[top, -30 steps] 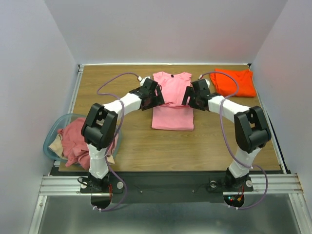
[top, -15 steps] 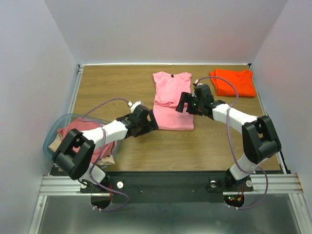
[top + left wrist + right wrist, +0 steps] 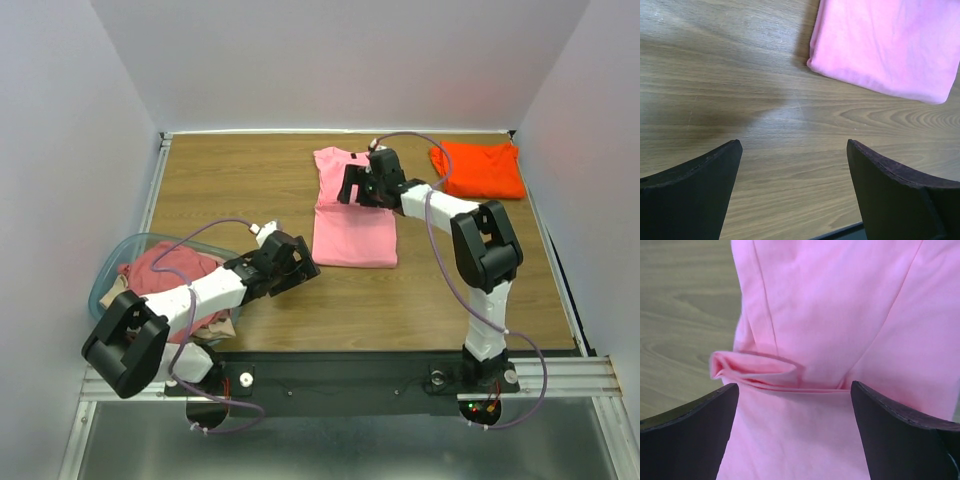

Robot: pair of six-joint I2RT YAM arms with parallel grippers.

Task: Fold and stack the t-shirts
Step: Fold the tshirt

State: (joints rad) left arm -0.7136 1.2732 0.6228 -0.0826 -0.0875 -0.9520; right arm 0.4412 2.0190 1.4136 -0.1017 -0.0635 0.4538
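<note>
Overhead: wood-grain counter (image 3: 240,180), boxed in at the back and both sides by plain pale lavender walls (image 3: 350,60). Ribbed metal rail (image 3: 130,378) along the near edge, both arm bases at it.

Toward the far middle of the counter, light pink t-shirt (image 3: 355,235), lying flat, folded into a long narrow panel, neck at the far end. At the far right corner, bright orange t-shirt (image 3: 480,170), folded, well apart from the pink one. At the near left edge, clear bluish tub (image 3: 108,272), heaped with dusty rose t-shirts (image 3: 165,270) and a bit of tan fabric (image 3: 115,298).

Left arm (image 3: 200,292) reaching low from the tub side toward the pink shirt's near left corner. Left jaws spread wide over bare wood, holding nothing. From the left wrist: two dark fingers (image 3: 695,190) at the bottom of the view, bare counter (image 3: 790,125) between them, the folded corner of the pink t-shirt (image 3: 885,45) just beyond, not touched.

Right arm (image 3: 440,205) stretched across to the far part of the pink shirt. Right jaws likewise wide apart, gripping nothing. From the right wrist: pink t-shirt (image 3: 840,315) filling most of the view, a small bunched fold at its left edge above the dark fingers (image 3: 690,430), a strip of counter (image 3: 680,300) to the left.
</note>
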